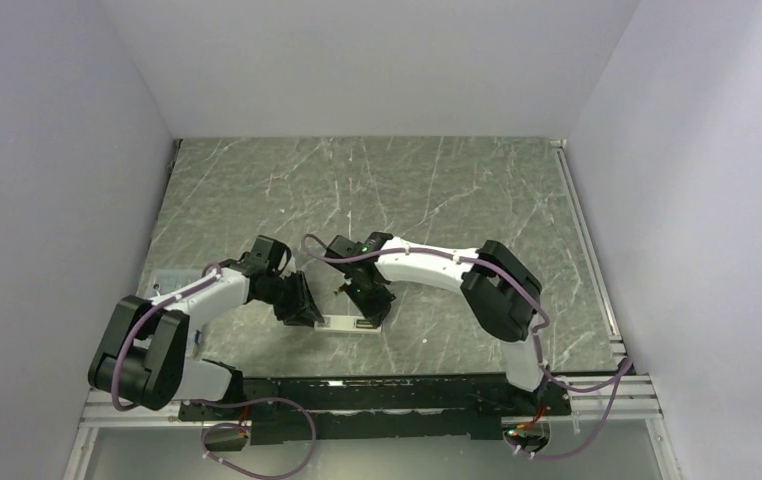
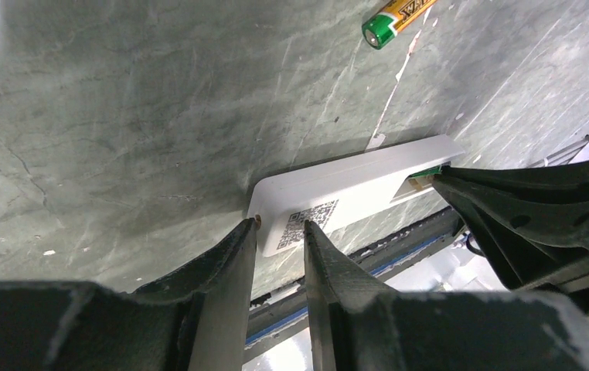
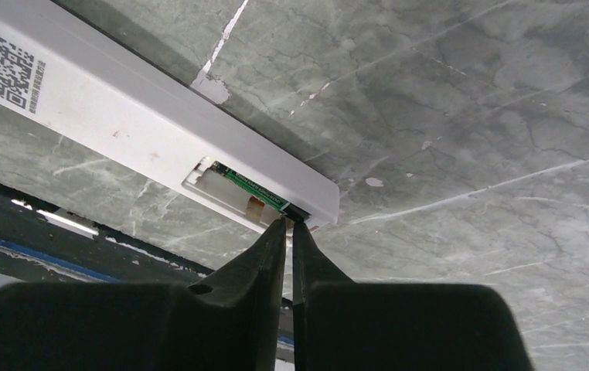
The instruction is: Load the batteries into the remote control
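The remote control (image 1: 352, 325) lies flat with its back up near the table's front edge, and a QR code shows on that back (image 2: 307, 222). Its battery bay (image 3: 233, 193) is open, with a greenish battery (image 3: 257, 189) inside. An orange-gold battery with a green end (image 2: 396, 19) lies loose on the table beyond the remote. My left gripper (image 2: 280, 226) has its jaws a narrow gap apart, with the tips at the remote's left end, one over the QR code. My right gripper (image 3: 290, 224) is shut, with its tips touching the bay's right end.
A black rail (image 1: 377, 385) runs along the near table edge just in front of the remote. A metal strip (image 1: 592, 260) borders the right side. Pale walls enclose the dark marbled table (image 1: 377, 190) on three sides.
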`<state>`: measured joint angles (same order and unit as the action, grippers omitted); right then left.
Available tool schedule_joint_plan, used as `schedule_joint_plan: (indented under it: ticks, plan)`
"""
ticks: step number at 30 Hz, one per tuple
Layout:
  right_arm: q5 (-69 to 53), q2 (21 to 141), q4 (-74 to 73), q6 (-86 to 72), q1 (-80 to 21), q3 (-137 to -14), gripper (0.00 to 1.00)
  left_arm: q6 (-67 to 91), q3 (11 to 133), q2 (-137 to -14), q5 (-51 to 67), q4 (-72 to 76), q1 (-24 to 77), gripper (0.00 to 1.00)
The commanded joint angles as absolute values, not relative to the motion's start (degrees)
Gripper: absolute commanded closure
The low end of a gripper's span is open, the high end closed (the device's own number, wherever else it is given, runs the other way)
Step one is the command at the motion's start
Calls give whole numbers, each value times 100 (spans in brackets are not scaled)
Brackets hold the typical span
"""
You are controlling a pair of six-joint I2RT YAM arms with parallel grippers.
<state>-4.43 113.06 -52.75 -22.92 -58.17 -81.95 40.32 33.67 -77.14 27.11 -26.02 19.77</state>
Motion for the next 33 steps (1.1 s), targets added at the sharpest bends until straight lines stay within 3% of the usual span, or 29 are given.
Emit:
schedule_joint_plan:
  ticks: [1,13,33]
  plan:
    - [-934,11698,-5066,-2283,-5897,-8484,87,4101,3401,-7499,3006,-2268,2065,66]
    - [-738,12185,-5674,-2232,-5884,-9084,80,3891,3445,-7166,2864,-2490,2065,66]
    - [-844,12029,-5220,-2531,-5888,-9129,80,3843,3388,-7182,2843,-2499,2065,66]
